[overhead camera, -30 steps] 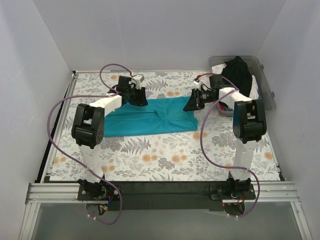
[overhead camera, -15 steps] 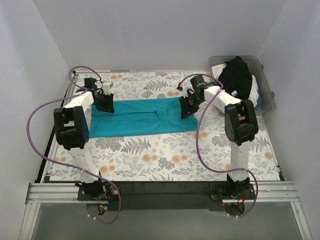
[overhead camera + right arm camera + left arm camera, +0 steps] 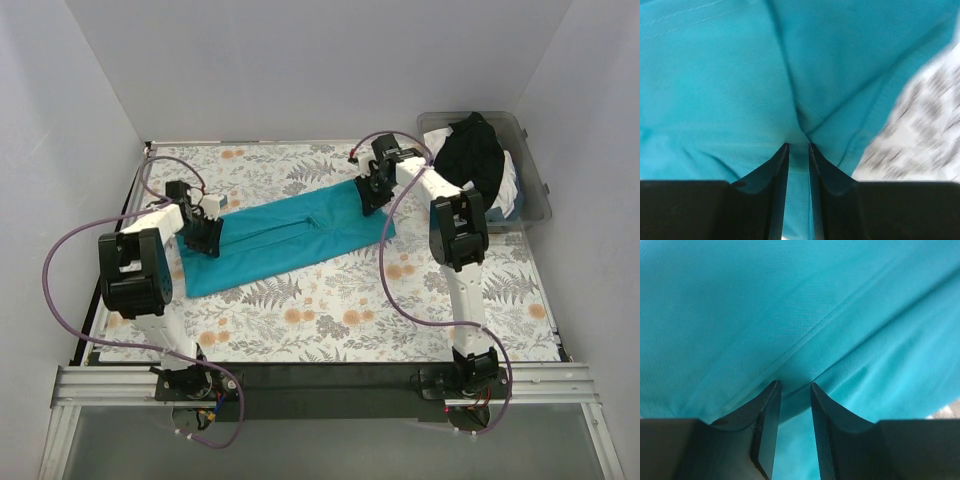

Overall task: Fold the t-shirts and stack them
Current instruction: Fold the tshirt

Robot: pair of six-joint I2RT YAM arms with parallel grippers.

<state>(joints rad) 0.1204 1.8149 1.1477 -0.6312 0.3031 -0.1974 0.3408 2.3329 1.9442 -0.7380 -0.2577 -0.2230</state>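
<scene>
White-walled bay, floral-clothed desk (image 3: 340,320). Centre: teal t-shirt (image 3: 290,235), slanting 8 to 2 o'clock. The left gripper (image 3: 207,240) pinches its 8 o'clock end and the right gripper (image 3: 370,193) its 2 o'clock end, both nearly closed on cloth. At 2 o'clock: black t-shirt (image 3: 475,150) in bin (image 3: 537,182).

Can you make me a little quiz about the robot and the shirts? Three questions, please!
1. True or false: the teal t-shirt lies inside the clear plastic bin.
2. Fill in: the t-shirt on top in the bin is ____.
3. What do the left gripper and the right gripper pinch? A) the teal t-shirt B) a sock C) nothing

Key: 1 false, it lies on the floral tablecloth; 2 black, it is the black t-shirt; 3 A.
</scene>
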